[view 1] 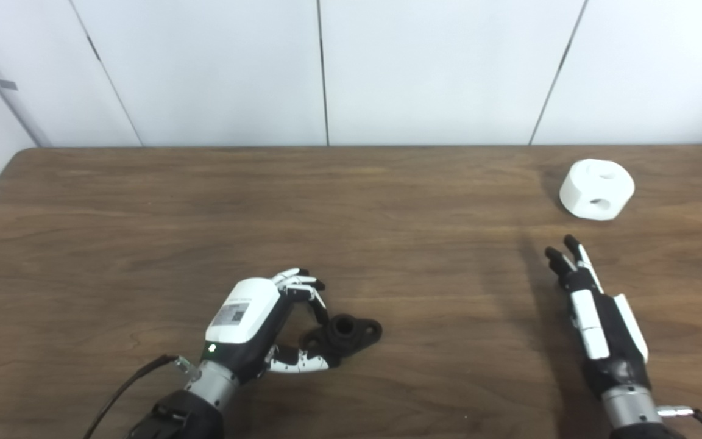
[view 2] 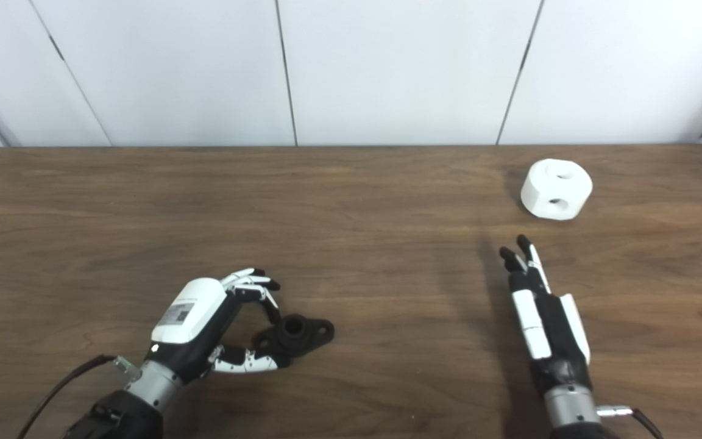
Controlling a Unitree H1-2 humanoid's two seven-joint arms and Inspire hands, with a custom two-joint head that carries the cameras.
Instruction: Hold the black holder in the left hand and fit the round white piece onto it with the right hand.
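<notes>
Lower left of the frame: left hand [view 1: 253,323] low over the brown wooden desk [view 1: 144,231], arm entering from the bottom edge with a black cable trailing beside the wrist. Fingers [view 1: 302,286] curled and arched over the near end of the black holder [view 1: 345,334], thumb lying along the desk below it and touching its left end. Holder pinched between index finger and thumb; no gap visible between the index fingertip and the holder's raised collar. Holder flat on the desk, lower centre-left, round collar pointing up, flange ears out to either side.

Centre of the frame: bare wood grain, pale wall panels behind the far edge.

Lower right: right hand [view 2: 540,311] stretched out flat just above the desk, edge-on to the camera, fingers straight and close together, holding nothing, dark tips pointing toward the top of the frame.

Upper right: round white piece [view 2: 556,188] resting on the desk near the far edge, one hole in its top face and another in its side, well apart from the right hand's tips and far from the holder.
</notes>
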